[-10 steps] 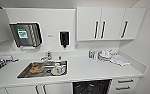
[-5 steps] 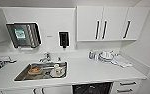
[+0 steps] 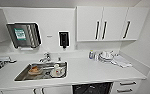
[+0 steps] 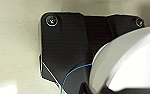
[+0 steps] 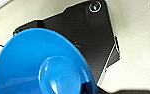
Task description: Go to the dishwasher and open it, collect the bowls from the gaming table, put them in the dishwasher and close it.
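Dishwasher sat under the white tabletop, at the bottom edge of the head view, between a white cabinet front and drawers with dark bar handles. Its opening read as a dark cavity with rack-like shapes inside, so it looked already open; the door itself was out of frame. Judgement: opening step done.

Left wrist view had a white bowl large and close against the robot's dark plate, pale floor behind. Right wrist view had a blue bowl, open inside and round bottom facing the camera, also tight against the dark plate. Each bowl seemed carried by its own arm, but gripper fingers could not be made out in either wrist view, so cannot tell whether either gripper was wide, narrow or clamped.

Judgement: bowls collected, robot facing the kitchen run with the dishwasher just ahead and below. Left to do: load both bowls into the racks, close the door.

Other stuff in the head view: steel sink with dishes in it, tap behind, a stack of white crockery and a cloth on the tabletop to the right, wall cupboards above, dark soap dispenser on the wall.
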You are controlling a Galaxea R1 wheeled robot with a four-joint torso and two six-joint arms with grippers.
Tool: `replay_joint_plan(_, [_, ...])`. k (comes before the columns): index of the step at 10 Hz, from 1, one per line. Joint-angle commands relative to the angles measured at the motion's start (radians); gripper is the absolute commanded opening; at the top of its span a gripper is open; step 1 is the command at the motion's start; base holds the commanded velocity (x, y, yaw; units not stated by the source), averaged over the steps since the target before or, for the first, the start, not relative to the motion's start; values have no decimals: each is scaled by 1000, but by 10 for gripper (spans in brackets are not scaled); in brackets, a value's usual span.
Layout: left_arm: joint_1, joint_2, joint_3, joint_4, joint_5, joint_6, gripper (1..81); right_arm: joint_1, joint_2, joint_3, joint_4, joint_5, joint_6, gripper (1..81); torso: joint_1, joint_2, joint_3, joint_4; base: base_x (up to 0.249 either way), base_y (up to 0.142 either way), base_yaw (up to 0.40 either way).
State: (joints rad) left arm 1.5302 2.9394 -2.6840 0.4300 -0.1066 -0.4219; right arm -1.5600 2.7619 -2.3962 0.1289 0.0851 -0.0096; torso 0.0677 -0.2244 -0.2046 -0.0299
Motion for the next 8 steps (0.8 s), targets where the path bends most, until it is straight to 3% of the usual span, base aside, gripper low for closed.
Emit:
replay_joint_plan(1, [-28,-23,12,9,11,0,10,16,-138,172,-6,-51,7,10,0,0,0,0,0,0,0])
replay_joint_plan(3, [-8,-64,64,10,8,2,10,13,-172,204,-5,-51,8,10,0,0,0,0,0,0,0])
replay_joint_plan(4, [-2,-102,117,10,-2,2,10,13,-184,210,-6,-45,8,10,0,0,-29,0,0,0,0])
replay_joint_plan(5, [3,-135,159,9,-22,-1,10,14,-192,218,-6,-42,8,10,0,0,-95,0,0,0,0])
replay_joint_plan(8, [3,-209,237,9,-27,-6,10,14,-216,227,-6,-41,8,10,-1,0,-156,0,0,0,0])
